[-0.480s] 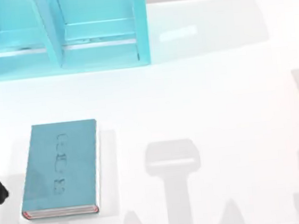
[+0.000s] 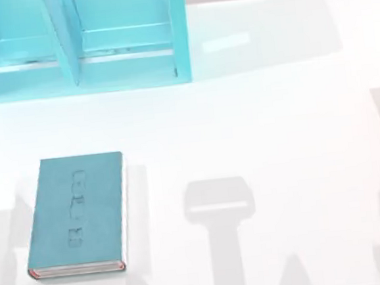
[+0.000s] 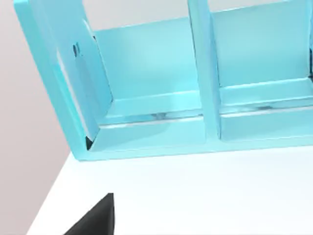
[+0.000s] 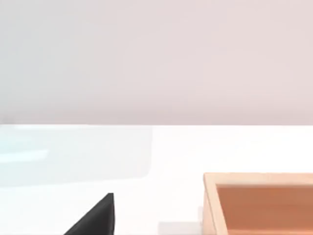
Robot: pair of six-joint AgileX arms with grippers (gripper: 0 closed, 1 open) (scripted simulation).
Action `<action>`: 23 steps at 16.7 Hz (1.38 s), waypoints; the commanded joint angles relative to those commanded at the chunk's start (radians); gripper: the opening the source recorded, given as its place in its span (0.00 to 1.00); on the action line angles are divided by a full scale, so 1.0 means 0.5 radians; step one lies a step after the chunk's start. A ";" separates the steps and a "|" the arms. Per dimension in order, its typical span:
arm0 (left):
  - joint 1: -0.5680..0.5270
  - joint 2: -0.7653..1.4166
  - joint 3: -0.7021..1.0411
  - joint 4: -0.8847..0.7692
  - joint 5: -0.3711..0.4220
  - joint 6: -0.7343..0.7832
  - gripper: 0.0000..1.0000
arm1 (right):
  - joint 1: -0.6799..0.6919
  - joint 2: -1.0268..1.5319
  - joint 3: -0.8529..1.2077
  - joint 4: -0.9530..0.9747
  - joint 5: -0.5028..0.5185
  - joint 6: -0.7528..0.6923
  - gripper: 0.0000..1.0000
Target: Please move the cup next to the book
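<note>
The teal book (image 2: 75, 212) lies flat on the white table at the top view's front left, with its white page edges to the right and a thin red edge at the front. The cup is out of view. My left gripper (image 3: 95, 220) appears as a black wedge in the left wrist view, above the table in front of the shelf unit. My right gripper (image 4: 95, 220) appears as the same kind of black wedge in the right wrist view, over bare table beside a wooden box.
A large light-blue shelf unit (image 2: 74, 46) stands at the back left, with open compartments (image 3: 151, 88). A wooden box (image 4: 259, 200) sits on the table in the right wrist view. Grey arm shadows fall across the front of the table.
The black left arm that stood at the top view's left edge, beside the book, has moved out of that view. The book has not moved.
</note>
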 joint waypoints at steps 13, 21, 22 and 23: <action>1.174 2.096 1.743 -1.679 0.012 3.013 1.00 | 0.000 0.000 0.000 0.000 0.000 0.000 1.00; 1.369 2.979 2.276 -2.081 -0.033 4.325 1.00 | 0.000 0.000 0.000 0.000 0.000 0.000 1.00; 1.370 3.026 2.304 -2.089 -0.033 4.396 1.00 | 0.000 0.000 0.000 0.000 0.000 0.000 1.00; 1.371 3.058 2.324 -2.093 -0.033 4.445 1.00 | 0.000 0.000 0.000 0.000 0.000 0.000 1.00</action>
